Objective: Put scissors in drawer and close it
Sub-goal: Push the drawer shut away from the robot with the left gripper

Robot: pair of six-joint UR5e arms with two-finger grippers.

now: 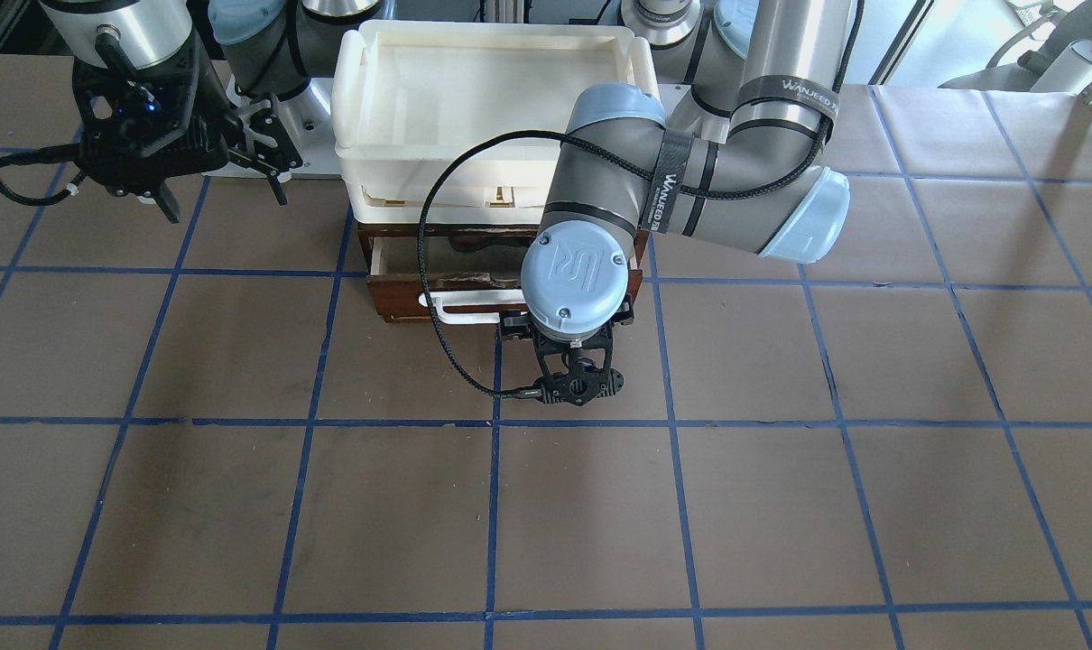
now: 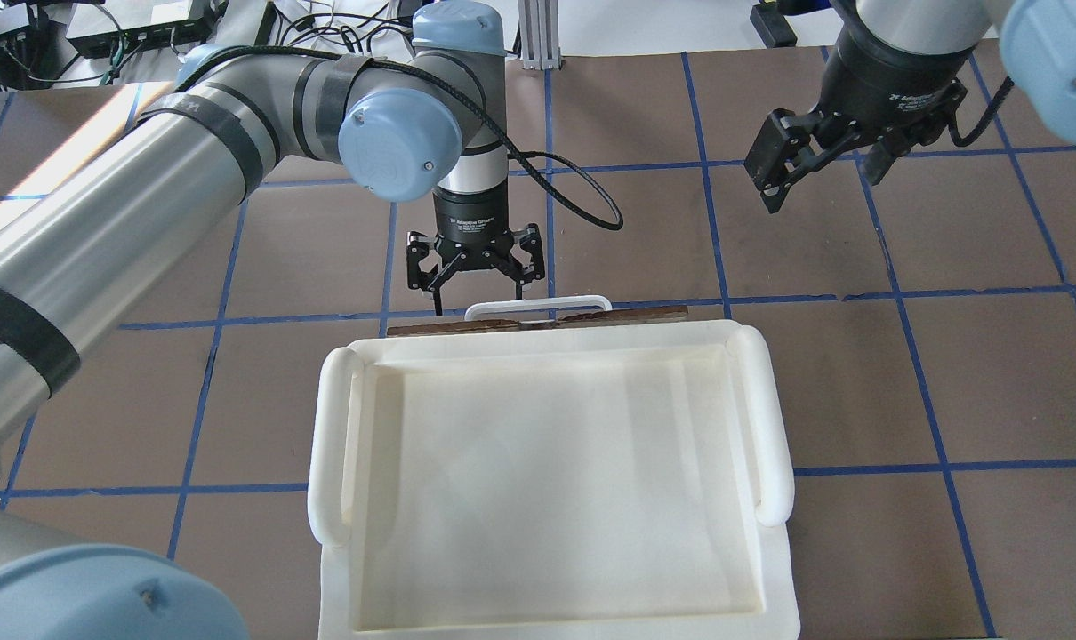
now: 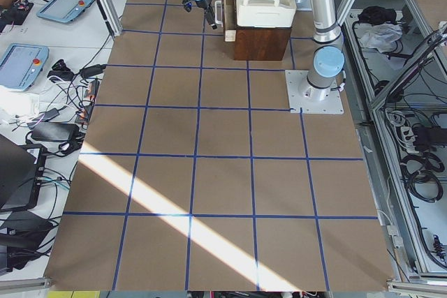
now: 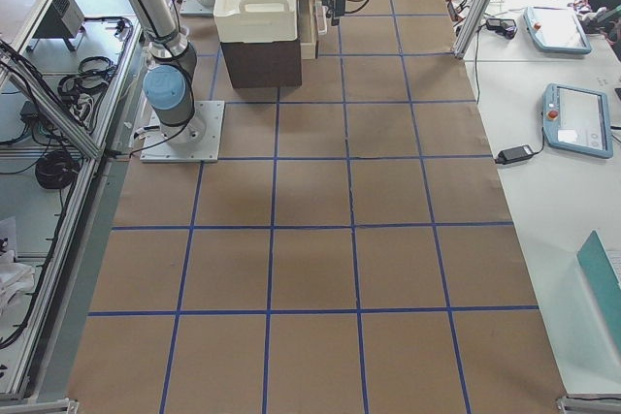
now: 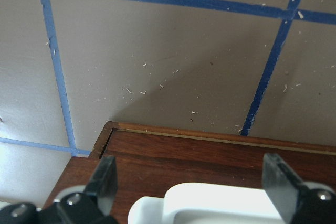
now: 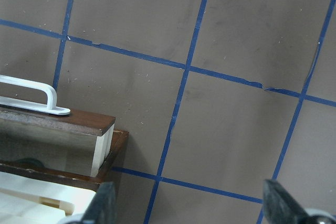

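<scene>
The drawer (image 1: 402, 294) with its dark reddish-brown front and white loop handle (image 1: 463, 309) stands pulled out a little from the cabinet. A dark shape (image 1: 485, 242) lies in its shaded inside and may be the scissors; I cannot tell. My left gripper (image 2: 476, 286) is open and hangs just in front of the handle (image 2: 538, 306). In the left wrist view its fingers (image 5: 103, 181) stand to either side of the handle (image 5: 210, 203), apart from it. My right gripper (image 2: 821, 174) is open and empty, held high and off to the side of the drawer (image 6: 52, 124).
A large white plastic tray (image 2: 333, 444) sits on top of the cabinet over the drawer. Brown table paper with blue tape lines (image 1: 672, 424) spreads in front of the drawer. The left arm's cable (image 1: 427, 271) loops over the drawer front.
</scene>
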